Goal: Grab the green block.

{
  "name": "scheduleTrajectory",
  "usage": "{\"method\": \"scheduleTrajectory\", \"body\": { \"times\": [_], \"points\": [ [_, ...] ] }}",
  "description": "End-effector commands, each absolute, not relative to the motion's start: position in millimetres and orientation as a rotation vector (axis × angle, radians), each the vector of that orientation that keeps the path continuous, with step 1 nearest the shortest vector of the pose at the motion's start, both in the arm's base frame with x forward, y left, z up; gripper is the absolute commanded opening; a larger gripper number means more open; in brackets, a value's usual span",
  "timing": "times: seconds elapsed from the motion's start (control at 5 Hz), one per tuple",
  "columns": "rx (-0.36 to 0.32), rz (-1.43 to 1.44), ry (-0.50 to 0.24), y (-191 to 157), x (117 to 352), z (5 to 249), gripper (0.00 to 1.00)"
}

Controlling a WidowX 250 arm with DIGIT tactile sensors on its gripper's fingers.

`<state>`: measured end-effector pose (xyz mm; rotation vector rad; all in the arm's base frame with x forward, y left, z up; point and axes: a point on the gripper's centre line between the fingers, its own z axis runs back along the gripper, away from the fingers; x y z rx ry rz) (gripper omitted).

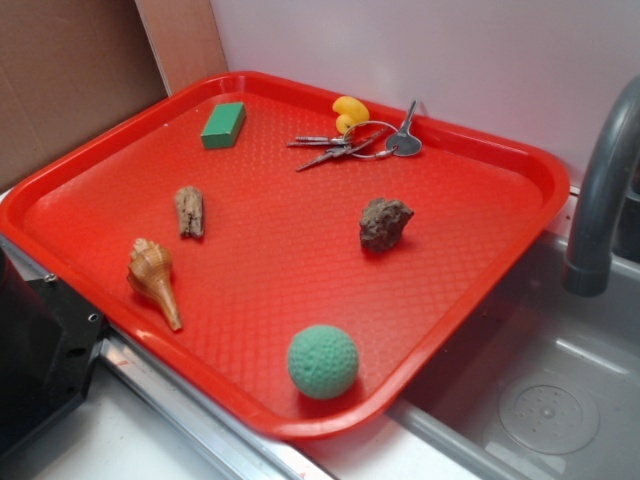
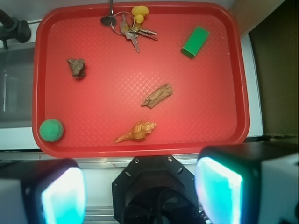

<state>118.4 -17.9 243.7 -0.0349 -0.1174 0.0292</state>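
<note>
Red plastic tray (image 1: pixel 480 290) with a dimpled surface, carrying six things, all lying apart from one another. Green block (image 1: pixel 223 125), flat and sharp-edged, near the far left corner in the exterior view, lying on its broad face, close to the rim but not touching it. Seen from the wrist view, same block (image 2: pixel 195 41) toward the upper right corner, turned at a slant. Bunch of keys (image 1: pixel 355 143) on a ring along the far edge, with a small yellow charm (image 1: pixel 349 111) touching the ring. Brown rock (image 1: pixel 384 223) right of centre, well apart from the block. Sliver of wood (image 1: pixel 189 211) left of centre. Spiral seashell (image 1: pixel 153 278) by the near left edge, pointed end toward the near corner. Round dimpled green ball (image 1: pixel 323 361) beside the near rim. Grey faucet (image 1: pixel 600 190) past the right edge, over a metal sink (image 1: pixel 540 390).

Gripper (image 2: pixel 140 191) below the tray's near edge in the wrist view, fingers (image 2: pixel 218 189) spread wide apart, holding nothing, well away from the block.
</note>
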Motion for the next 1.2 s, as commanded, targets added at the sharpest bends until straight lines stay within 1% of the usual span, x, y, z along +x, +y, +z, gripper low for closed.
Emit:
{"method": "scheduleTrajectory", "body": {
  "times": [0.0, 0.2, 0.4, 0.6, 0.8, 1.0],
  "points": [
    [-0.035, 0.029, -0.117, -18, 118, 244, 1.00],
    [-0.035, 0.226, -0.105, 32, 168, 216, 1.00],
    [-0.083, 0.381, -0.162, 68, 212, 190, 1.00],
    [-0.120, 0.462, -0.164, 88, 258, 153, 1.00],
    [-0.117, 0.523, -0.199, 103, 281, 108, 1.00],
    [-0.082, 0.566, -0.176, 115, 289, 78, 1.00]
  ]
}}
